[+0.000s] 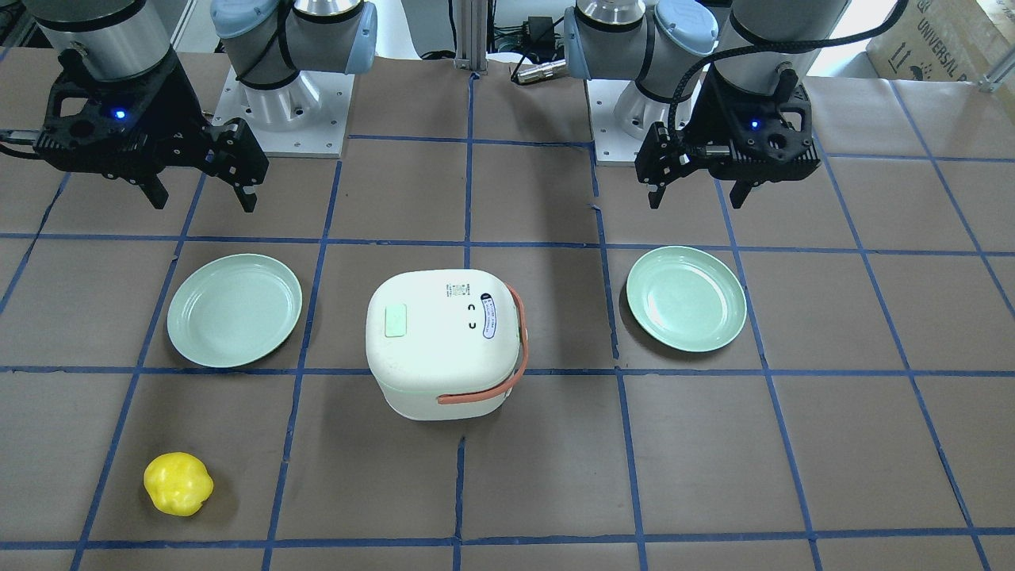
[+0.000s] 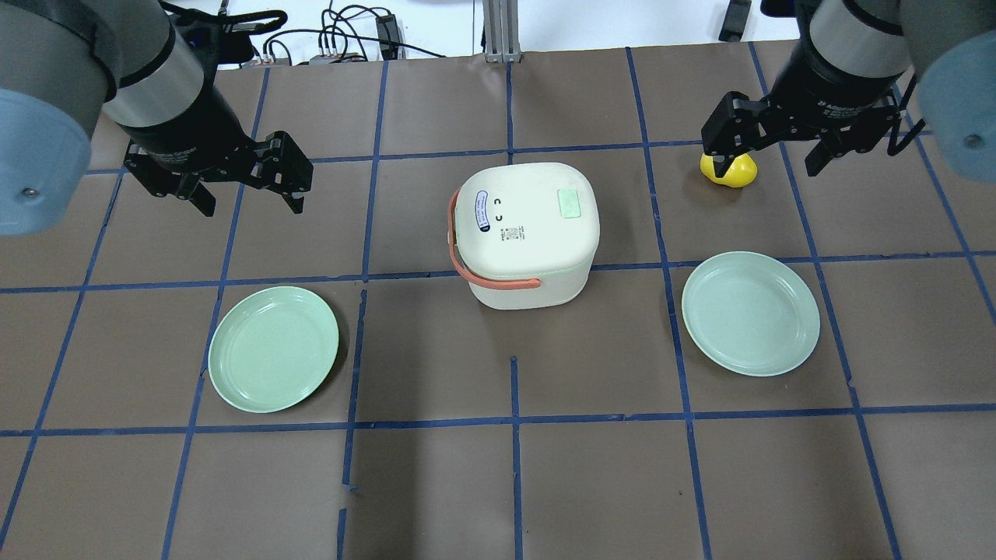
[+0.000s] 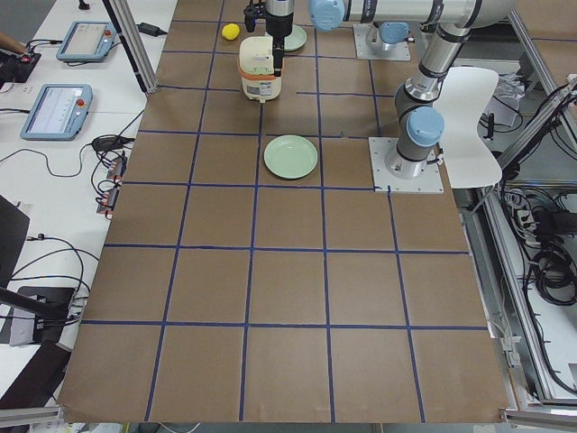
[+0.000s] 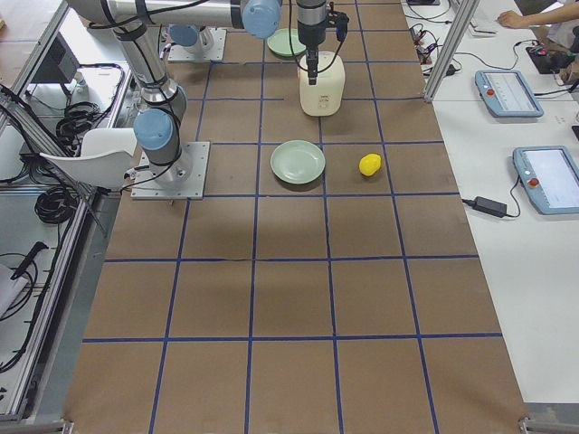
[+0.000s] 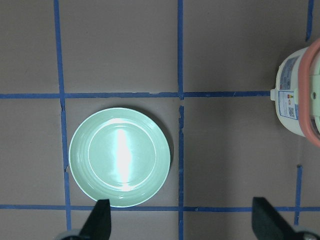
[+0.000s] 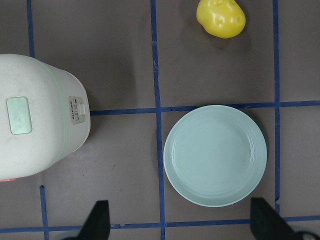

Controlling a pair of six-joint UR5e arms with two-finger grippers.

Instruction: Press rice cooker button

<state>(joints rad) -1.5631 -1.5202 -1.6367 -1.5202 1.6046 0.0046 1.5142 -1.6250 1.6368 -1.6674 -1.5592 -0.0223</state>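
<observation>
Overhead exterior: white rounded rice cooker point(image 2: 529, 233) sat untouched, pressing still to do; black left gripper point(image 2: 253, 208) (nine o'clock) and right gripper point(image 2: 766, 171) hung open, empty.

The left gripper point(image 2: 253, 204) is held wide open, its fingers point(image 5: 100, 220) pointed straight down. The right gripper point(image 2: 766, 167) is held open likewise, pointed down. The left arm point(image 2: 47, 93) and the right arm point(image 2: 934, 47) are reached forward from their bases, the wrists set vertical, the grippers well apart from each other
</observation>
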